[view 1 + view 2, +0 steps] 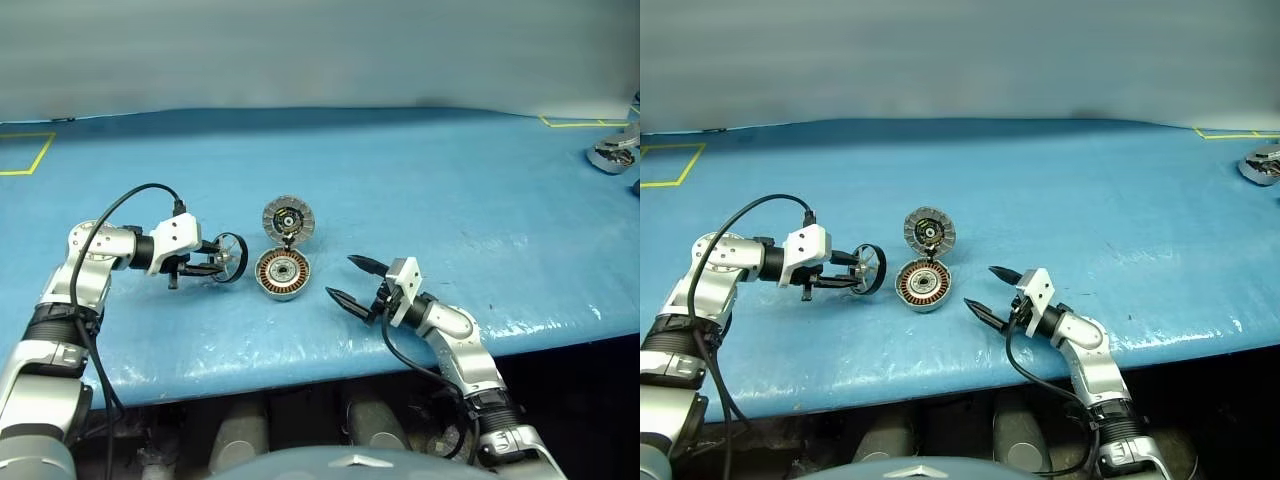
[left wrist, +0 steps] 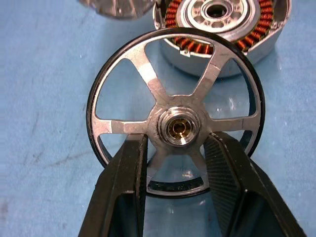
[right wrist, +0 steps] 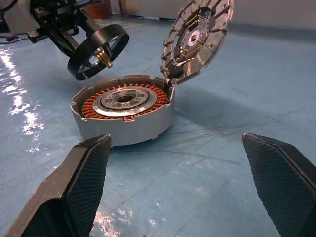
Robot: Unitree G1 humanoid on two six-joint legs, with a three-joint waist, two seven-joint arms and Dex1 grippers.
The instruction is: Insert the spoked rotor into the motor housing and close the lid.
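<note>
Spoked rotor [image 2: 175, 116] held off the table just left of motor housing [image 1: 282, 273], lid [image 1: 288, 219] up. Left gripper [image 2: 175, 163] pinches its hub; looks light, stiff, slick metal. Right gripper [image 1: 352, 281] spread wide, empty.

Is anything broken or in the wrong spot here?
Nothing looks broken. The spoked rotor is held in the left gripper beside the motor housing, and the lid stands open, ready for it.
</note>
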